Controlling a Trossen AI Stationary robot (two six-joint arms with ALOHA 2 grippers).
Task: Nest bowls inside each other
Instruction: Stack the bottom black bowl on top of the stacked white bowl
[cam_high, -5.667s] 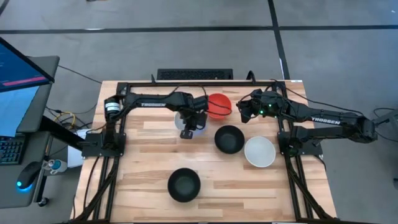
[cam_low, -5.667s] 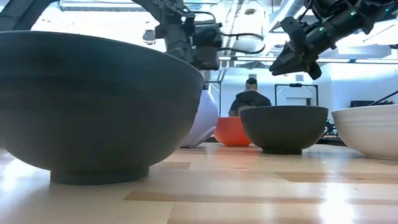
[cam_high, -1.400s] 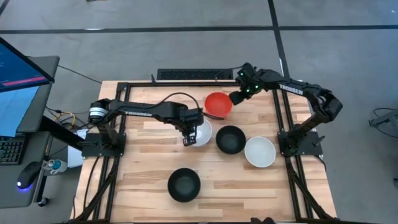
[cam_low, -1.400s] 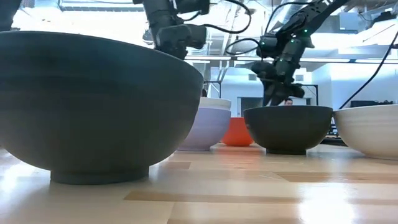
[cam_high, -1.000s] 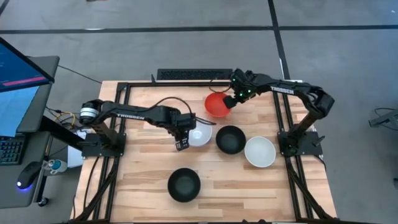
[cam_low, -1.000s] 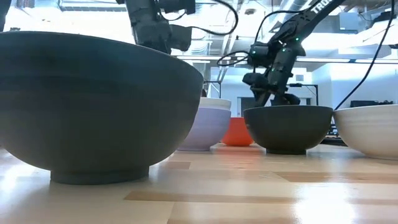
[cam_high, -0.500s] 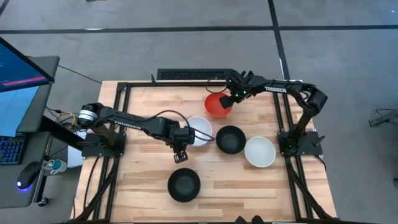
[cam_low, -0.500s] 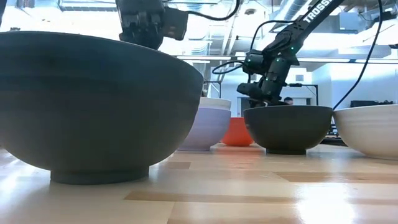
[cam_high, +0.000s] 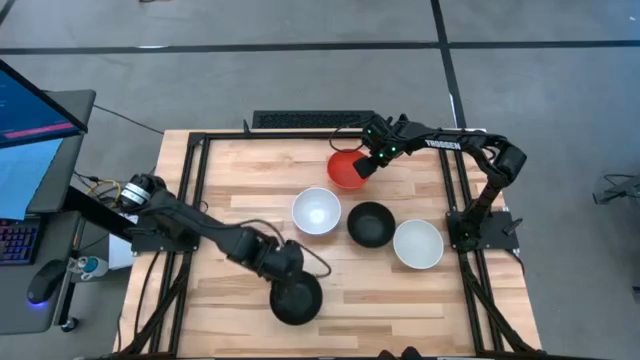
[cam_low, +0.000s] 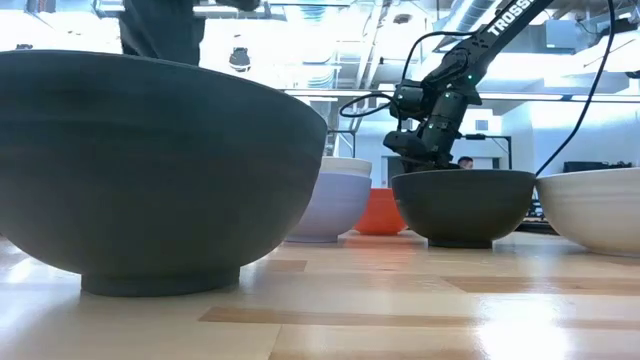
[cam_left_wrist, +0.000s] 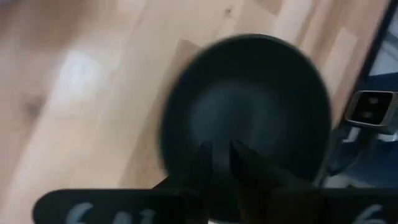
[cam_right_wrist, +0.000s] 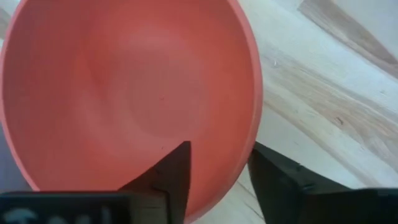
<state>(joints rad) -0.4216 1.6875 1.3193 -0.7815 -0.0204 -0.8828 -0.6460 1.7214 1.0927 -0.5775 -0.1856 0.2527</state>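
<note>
L wrist view blurred; red bowl (cam_low: 381, 212) mostly hidden in low view.

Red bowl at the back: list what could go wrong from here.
1. The right gripper straddles only the rim of the red bowl, so a lift may tilt it or let it slip.
2. The white-in-lavender stack and a black bowl sit close by; a swinging bowl could knock them.
3. The left gripper hangs above the near black bowl; the arms' paths may cross.

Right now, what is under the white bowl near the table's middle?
The white bowl sits nested in a pale lavender bowl, whose side shows in the low view. Its inside is covered.
</note>
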